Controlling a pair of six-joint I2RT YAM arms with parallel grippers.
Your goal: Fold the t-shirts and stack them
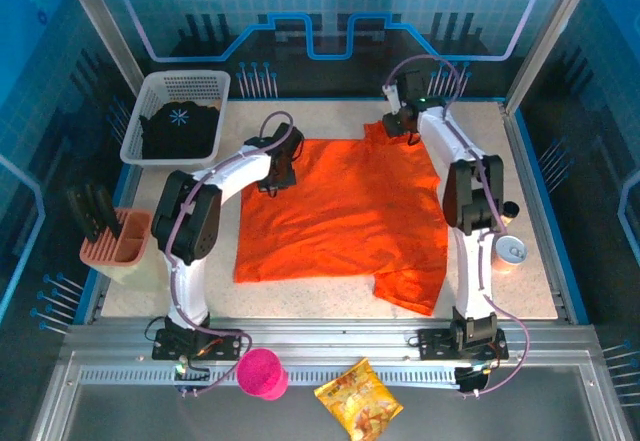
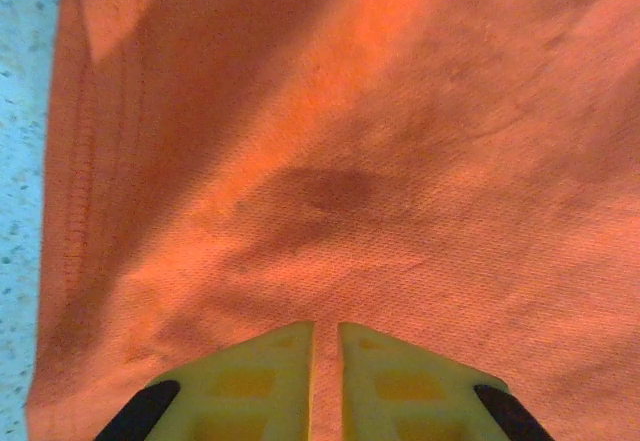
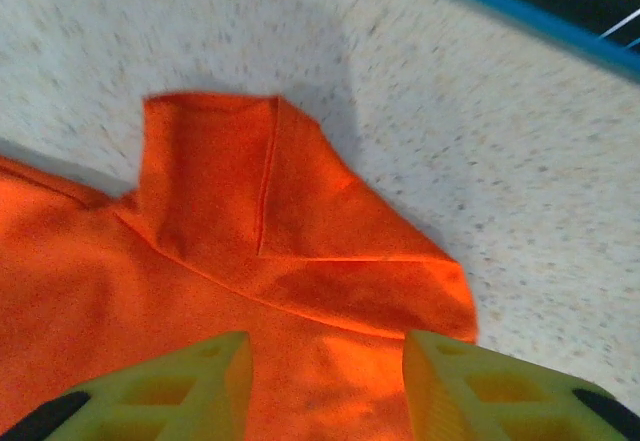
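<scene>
The orange t-shirt [image 1: 340, 211] lies spread flat across the middle of the table. My left gripper [image 1: 272, 183] sits at its far-left edge. In the left wrist view its jaws [image 2: 325, 326] are pinched nearly together, with orange cloth [image 2: 380, 161] in the thin slit between them. My right gripper [image 1: 392, 126] hovers over the shirt's far-right corner. In the right wrist view it [image 3: 328, 336] stands open above a folded-over sleeve [image 3: 300, 211], holding nothing. A black t-shirt [image 1: 180, 129] with a pale-blue print lies bunched in the white basket.
The white mesh basket [image 1: 150, 96] stands at the back left. A pink holder [image 1: 118, 246] sits at the left edge. A tin can [image 1: 511, 250] and a small jar with a black lid stand at the right. A pink cup [image 1: 263, 373] and a snack bag [image 1: 358, 399] lie on the front rail.
</scene>
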